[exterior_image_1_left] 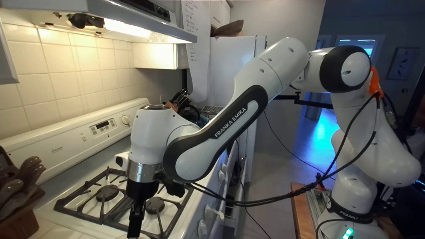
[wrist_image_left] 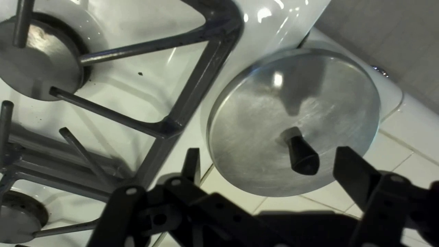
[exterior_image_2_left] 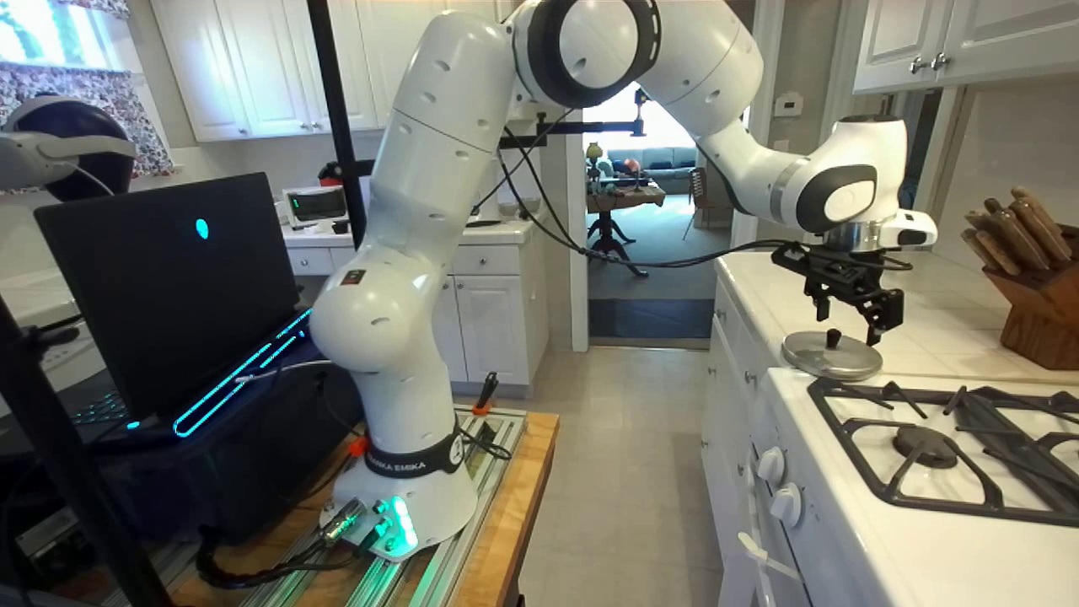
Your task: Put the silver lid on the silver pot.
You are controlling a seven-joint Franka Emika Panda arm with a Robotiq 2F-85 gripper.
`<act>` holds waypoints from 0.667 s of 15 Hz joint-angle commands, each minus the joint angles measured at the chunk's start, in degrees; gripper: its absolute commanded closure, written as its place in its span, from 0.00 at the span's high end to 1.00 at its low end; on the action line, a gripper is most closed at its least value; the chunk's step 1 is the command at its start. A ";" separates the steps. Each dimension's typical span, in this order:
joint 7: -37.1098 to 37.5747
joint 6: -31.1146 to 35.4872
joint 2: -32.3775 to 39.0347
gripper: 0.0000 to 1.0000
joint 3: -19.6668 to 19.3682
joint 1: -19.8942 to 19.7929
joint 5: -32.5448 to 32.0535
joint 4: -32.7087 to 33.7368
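The silver lid [exterior_image_2_left: 813, 358] is a round shiny metal disc with a black knob. It lies on the tiled counter beside the stove and also shows in the wrist view [wrist_image_left: 247, 137]. My gripper [exterior_image_2_left: 850, 324] is open and empty just above the lid. In the wrist view, the fingertips of my gripper [wrist_image_left: 268, 151] stand apart, with the black knob [wrist_image_left: 303, 156] between them, nearer the right finger, not touched. In an exterior view, the gripper [exterior_image_1_left: 134, 232] reaches the bottom edge, where the lid is mostly out of frame. The silver pot is hidden or out of view.
The stove's black burner grate [exterior_image_2_left: 872, 485] is close beside the lid and also fills the left of the wrist view [wrist_image_left: 192, 92]. A wooden knife block [exterior_image_2_left: 1045, 316] stands on the counter behind. The counter's front edge is close to the lid. Stove knobs [exterior_image_2_left: 786, 504] face the aisle.
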 commanded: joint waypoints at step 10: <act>2.66 -2.45 8.62 1.00 -2.17 3.93 -3.40 10.78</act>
